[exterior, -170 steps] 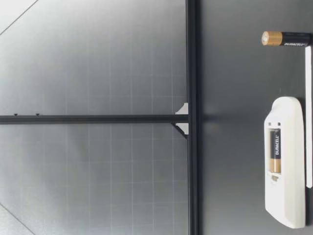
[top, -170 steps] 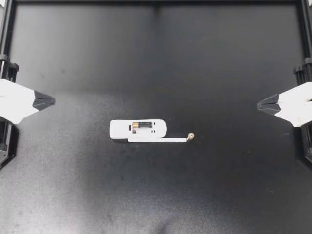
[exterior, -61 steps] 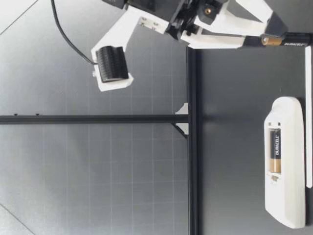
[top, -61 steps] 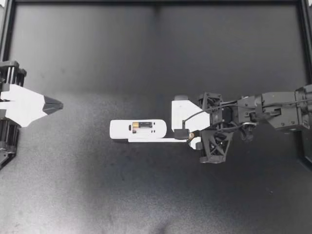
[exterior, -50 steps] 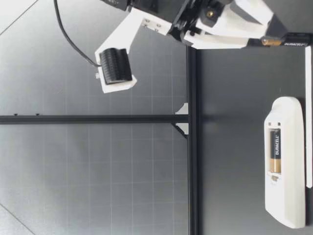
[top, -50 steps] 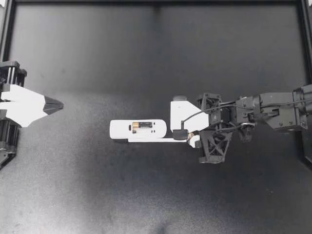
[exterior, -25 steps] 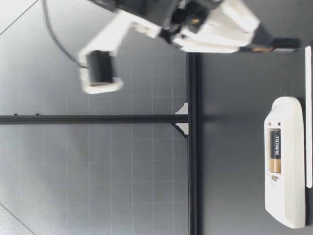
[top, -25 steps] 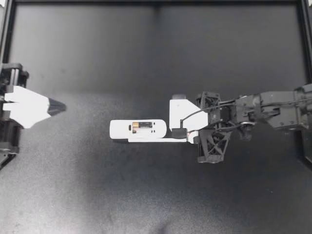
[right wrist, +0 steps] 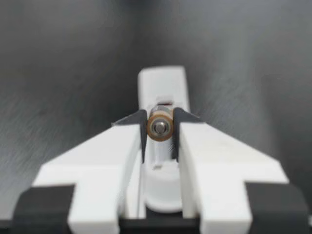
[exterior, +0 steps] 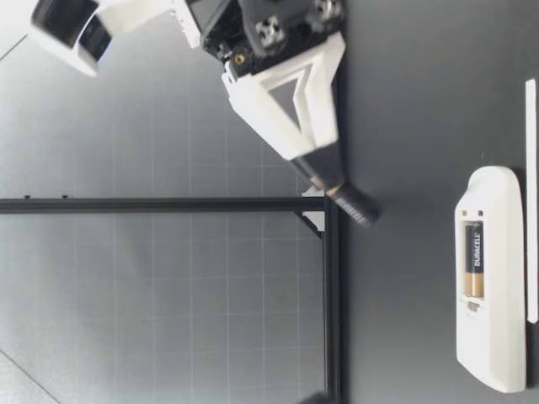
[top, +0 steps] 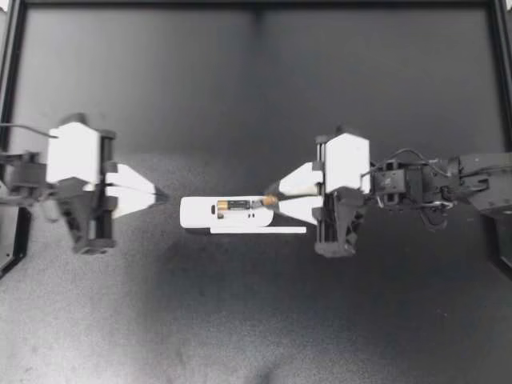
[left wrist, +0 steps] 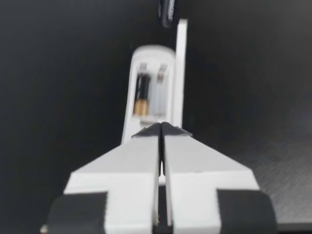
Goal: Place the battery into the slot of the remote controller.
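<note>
A matte black table [top: 256, 320] fills the scene, bounded by a black frame rail [top: 256, 4]. In the low view a grey gridded backdrop [exterior: 168, 295] stands behind it. One white remote controller [top: 196, 213] lies flat with its slot open. There are two batteries. The seated battery [top: 232, 206] rests in the slot. The held battery [top: 268, 200] is clamped between the fingers of the right gripper [top: 274, 200], tilted above the remote's end. One thin white cover strip [top: 256, 230] lies just beside the remote's long side. The left gripper [top: 162, 194], its fingers pressed together on nothing, points at the remote's other end from nearby.
</note>
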Controlling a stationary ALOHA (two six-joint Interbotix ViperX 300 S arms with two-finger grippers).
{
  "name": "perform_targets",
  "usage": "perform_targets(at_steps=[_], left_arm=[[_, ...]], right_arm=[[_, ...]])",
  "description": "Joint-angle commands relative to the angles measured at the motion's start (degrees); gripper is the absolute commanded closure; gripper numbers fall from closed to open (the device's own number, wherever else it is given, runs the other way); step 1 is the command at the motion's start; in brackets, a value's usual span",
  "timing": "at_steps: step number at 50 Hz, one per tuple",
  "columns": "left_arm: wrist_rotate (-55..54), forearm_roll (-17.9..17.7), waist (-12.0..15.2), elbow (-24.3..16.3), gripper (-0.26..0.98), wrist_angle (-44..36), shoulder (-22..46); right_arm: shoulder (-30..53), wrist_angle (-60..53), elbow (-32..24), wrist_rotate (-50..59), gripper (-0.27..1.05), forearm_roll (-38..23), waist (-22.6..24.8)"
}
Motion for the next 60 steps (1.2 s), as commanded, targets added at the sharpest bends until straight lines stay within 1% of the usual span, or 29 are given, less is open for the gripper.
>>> perform_targets(at_steps=[1,14,30,40,51,60], left_arm=[[0.2,0.0,0.6,-3.0,0.88,1.1,3.2],[0.3,0.1,0.6,-6.4,0.88,2.5,11.1],[0.6,0.1,0.6,-8.3,0.88,2.3,18.6],[0.6,0.1,0.7,-8.4,0.88,2.1,20.1],[0.3,0.1,0.6,-8.3,0.88,2.0,20.7],[0.3,0.1,0.6,-8.3,0.88,2.2,20.7]], right_arm=[[1.2,-3.6,-0.9,-0.1,0.73,0.2,-0.6],[6.7,-3.7,-4.0,-0.3,0.73,0.1,-0.6],[9.8,-4.0,-5.4,-0.2,0.73,0.0,-0.3],[11.8,-6.3,-5.8,-0.1,0.73,0.0,-0.1],[14.2,-6.3,-7.5,-0.1,0.73,0.0,0.7],[14.8,-6.3,-7.6,-0.1,0.73,0.0,0.9]])
